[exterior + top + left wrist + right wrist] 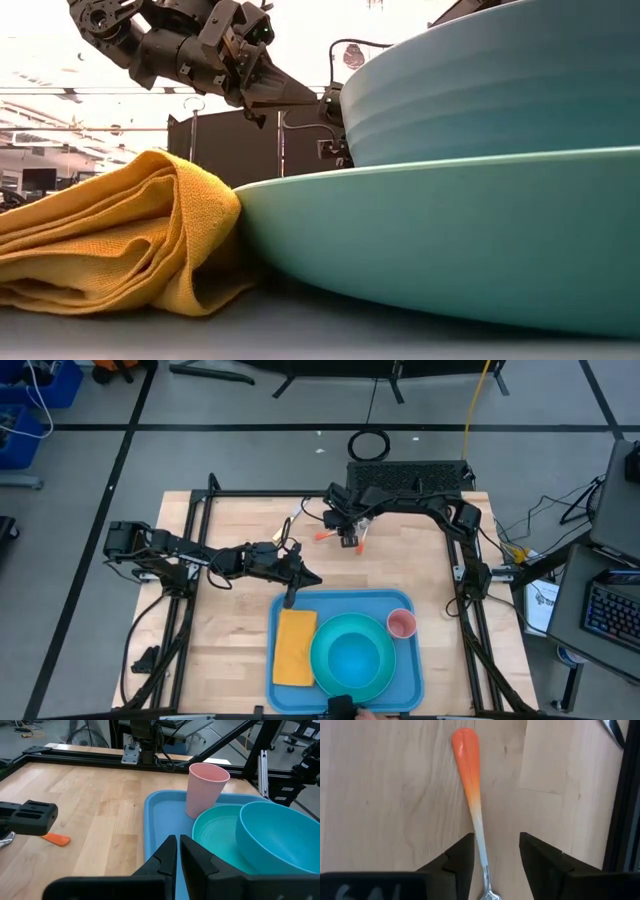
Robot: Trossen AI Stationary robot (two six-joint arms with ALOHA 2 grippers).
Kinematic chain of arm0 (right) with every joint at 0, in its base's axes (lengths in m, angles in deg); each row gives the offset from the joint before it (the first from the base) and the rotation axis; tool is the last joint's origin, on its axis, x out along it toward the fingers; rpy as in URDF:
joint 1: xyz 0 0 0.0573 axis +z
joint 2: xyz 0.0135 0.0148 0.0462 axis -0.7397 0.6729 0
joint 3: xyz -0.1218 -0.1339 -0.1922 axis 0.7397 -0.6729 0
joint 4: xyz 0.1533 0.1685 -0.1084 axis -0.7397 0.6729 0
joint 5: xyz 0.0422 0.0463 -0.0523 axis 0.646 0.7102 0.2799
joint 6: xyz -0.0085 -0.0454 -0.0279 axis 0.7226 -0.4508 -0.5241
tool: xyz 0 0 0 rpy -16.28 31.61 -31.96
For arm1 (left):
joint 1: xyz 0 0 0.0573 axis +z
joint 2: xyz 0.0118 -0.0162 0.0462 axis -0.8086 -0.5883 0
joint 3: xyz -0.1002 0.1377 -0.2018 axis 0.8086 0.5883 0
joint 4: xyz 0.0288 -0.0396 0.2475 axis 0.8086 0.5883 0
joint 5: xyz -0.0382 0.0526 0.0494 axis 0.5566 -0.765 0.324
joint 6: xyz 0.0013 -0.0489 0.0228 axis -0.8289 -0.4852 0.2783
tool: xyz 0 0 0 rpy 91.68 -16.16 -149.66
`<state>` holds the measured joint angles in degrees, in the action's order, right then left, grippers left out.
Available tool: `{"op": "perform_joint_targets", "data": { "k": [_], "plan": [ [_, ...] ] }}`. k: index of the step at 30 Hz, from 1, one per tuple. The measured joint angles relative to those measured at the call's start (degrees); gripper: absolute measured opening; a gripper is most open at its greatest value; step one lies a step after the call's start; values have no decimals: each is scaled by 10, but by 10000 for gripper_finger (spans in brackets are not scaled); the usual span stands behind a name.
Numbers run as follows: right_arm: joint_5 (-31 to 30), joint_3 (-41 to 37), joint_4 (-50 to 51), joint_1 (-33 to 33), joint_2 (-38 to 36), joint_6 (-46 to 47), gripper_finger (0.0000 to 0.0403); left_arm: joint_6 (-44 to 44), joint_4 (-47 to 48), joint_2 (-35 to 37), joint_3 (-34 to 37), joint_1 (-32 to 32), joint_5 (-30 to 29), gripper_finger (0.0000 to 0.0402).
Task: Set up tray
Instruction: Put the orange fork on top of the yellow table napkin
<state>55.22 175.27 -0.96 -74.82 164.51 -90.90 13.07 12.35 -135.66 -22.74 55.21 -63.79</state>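
Resting at the near edge of the wooden surface (230, 630), the blue tray (405, 675) carries a folded yellow napkin (294, 648) along its left side, a turquoise plate (322, 660) with a turquoise bowl (352, 655) on it at its middle, and a pink cup (401, 624) upright at its far right corner; the napkin lies just beside the plate, and the low view shows its fold touching the plate rim; the left hand (292, 596) hangs over the far left corner of the tray, fingers pressed together and holding nothing, as the left wrist view confirms (177, 851); the right hand (494, 851) is positioned over the bare surface beyond the tray, well apart from it, fingers spread on either side of the metal neck of an orange-handled utensil (470, 785) lying flat on the wood; whether the fingers touch the utensil cannot be determined; a second orange-handled item (56, 838) lies on the surface nearby
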Motion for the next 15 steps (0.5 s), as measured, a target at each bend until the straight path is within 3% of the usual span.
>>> {"op": "perform_joint_targets", "data": {
  "k": [10, 15],
  "plan": [
    [-71, 0, -56, 1, 0, 84, 110, 0, 1, 0, 0, -2, 0, 26],
    [-27, 0, -32, 1, 1, 75, 91, 2, 1, 0, 0, -3, 0, 26]
  ]
}}
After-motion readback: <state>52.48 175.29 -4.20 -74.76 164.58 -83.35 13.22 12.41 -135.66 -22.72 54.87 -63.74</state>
